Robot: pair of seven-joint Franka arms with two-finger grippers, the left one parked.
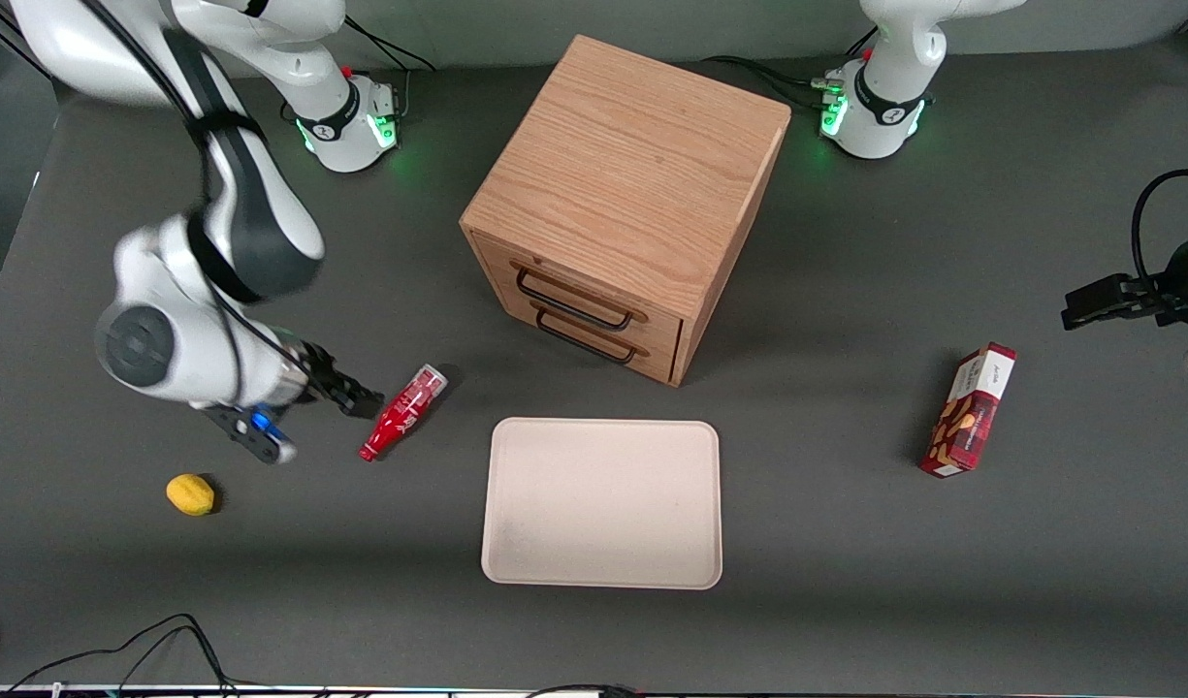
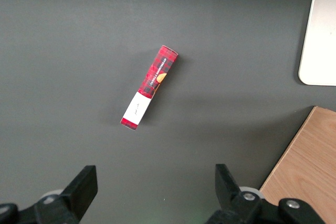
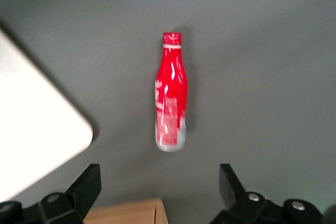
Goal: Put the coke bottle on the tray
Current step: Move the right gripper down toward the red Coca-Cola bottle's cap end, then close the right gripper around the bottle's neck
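Observation:
The coke bottle (image 1: pixel 402 412) lies on its side on the dark table, between the tray and my right gripper. It is slim and red with white lettering, and its cap points toward the front camera. The wrist view shows the whole coke bottle (image 3: pixel 170 95) lying free. The pale beige tray (image 1: pixel 603 504) lies flat beside it and holds nothing; one rounded corner of the tray (image 3: pixel 31 129) shows in the wrist view. My right gripper (image 1: pixel 346 393) hovers just beside the bottle, toward the working arm's end. The gripper (image 3: pixel 157 187) is open and empty.
A wooden two-drawer cabinet (image 1: pixel 623 204) stands farther from the front camera than the tray, drawers shut. A yellow lemon (image 1: pixel 190 493) lies near the working arm's end. A red snack box (image 1: pixel 970 411) lies toward the parked arm's end and also shows in the left wrist view (image 2: pixel 149 86).

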